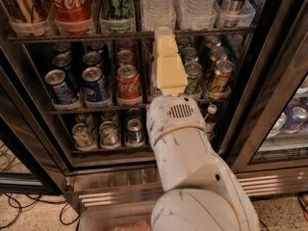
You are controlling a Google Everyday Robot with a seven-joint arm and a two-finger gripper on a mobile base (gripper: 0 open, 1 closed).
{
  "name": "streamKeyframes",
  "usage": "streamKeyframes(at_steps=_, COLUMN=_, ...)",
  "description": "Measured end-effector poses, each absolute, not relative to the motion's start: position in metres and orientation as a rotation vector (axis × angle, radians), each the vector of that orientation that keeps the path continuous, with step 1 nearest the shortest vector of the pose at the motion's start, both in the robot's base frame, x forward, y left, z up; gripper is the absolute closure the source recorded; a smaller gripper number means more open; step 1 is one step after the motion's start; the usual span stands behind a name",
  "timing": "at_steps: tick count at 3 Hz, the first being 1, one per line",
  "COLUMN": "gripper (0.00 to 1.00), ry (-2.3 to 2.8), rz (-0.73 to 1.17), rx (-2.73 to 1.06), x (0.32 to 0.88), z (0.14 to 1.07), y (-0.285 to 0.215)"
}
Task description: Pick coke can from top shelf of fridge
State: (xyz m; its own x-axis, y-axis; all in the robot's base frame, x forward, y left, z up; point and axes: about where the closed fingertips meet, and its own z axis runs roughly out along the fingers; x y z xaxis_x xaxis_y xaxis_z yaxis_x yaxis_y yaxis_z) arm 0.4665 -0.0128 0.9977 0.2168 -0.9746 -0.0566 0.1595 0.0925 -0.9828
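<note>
The fridge stands open in front of me. The coke can, red with white script, stands in a clear tray at the left of the top shelf. A green-and-white can is right of it. My gripper, cream-coloured, points up and into the fridge. Its tip is at the top shelf's front rail, in front of the water bottles. It is to the right of the coke can, apart from it, with the green-and-white can between them.
The middle shelf holds blue Pepsi cans, a second red coke can and brown and green cans. The lower shelf holds several cans. A glass door stands at the right. Cables lie on the floor at the left.
</note>
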Motion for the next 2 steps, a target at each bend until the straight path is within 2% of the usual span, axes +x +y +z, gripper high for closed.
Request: streamKeyframes(at_steps=2, gripper=0.0, ry=0.999, rz=-0.833, rx=-0.947, x=0.493, z=1.019, y=-0.039)
